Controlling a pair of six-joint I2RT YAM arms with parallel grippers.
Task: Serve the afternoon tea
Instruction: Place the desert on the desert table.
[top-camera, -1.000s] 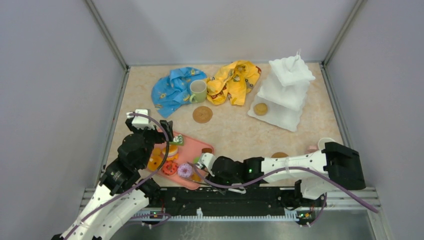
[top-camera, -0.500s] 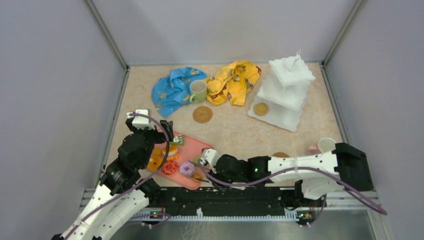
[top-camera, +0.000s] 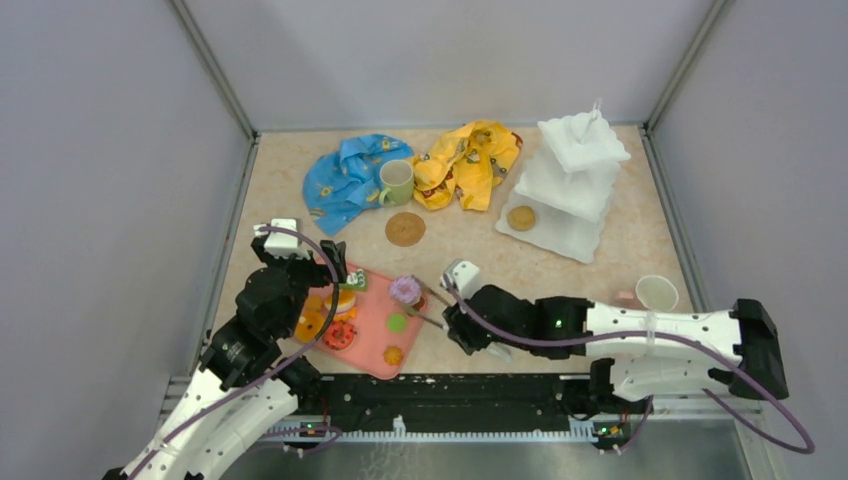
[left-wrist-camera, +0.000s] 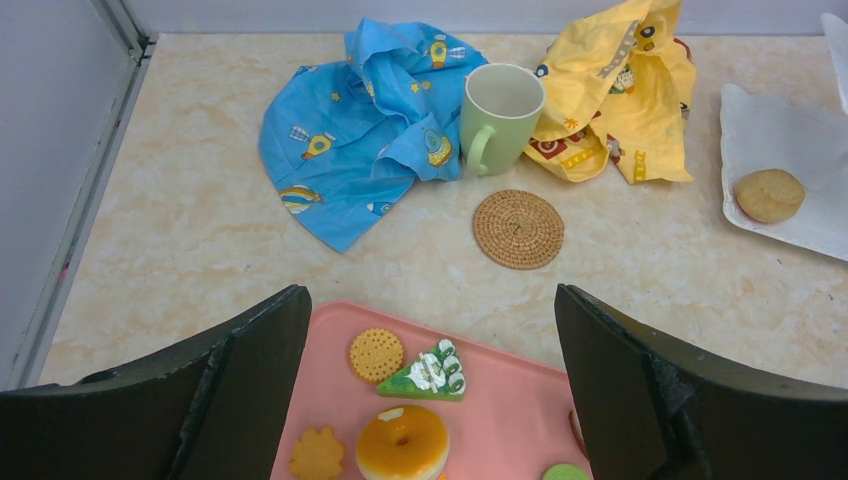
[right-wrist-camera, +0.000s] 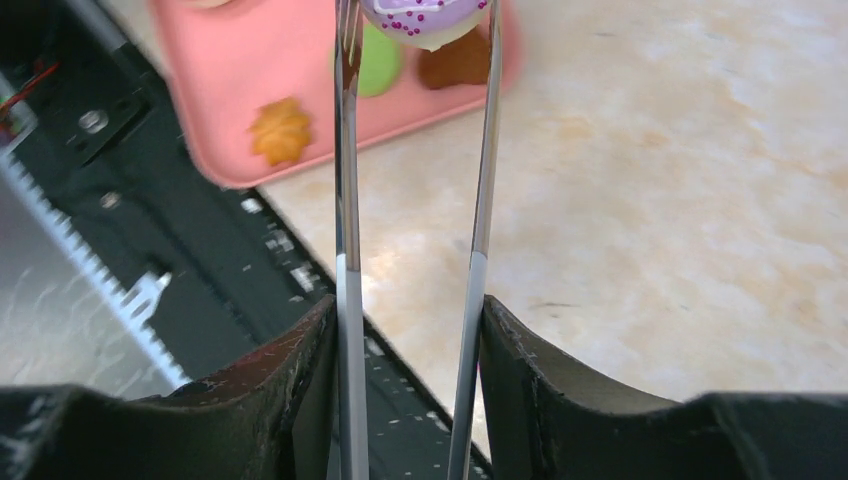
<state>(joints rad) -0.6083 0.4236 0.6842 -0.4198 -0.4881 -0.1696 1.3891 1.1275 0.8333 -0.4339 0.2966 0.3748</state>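
Grey walls (top-camera: 450, 50) box a beige marbled tabletop (top-camera: 455, 235) bearing the white stand (top-camera: 560, 185).

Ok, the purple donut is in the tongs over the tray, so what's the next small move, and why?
Probably swing the right tool away and to the right, toward the white stand. Its tongs pinch the donut above the pink tray, and the stand's bottom tier shows only one biscuit, so there looks to be room.
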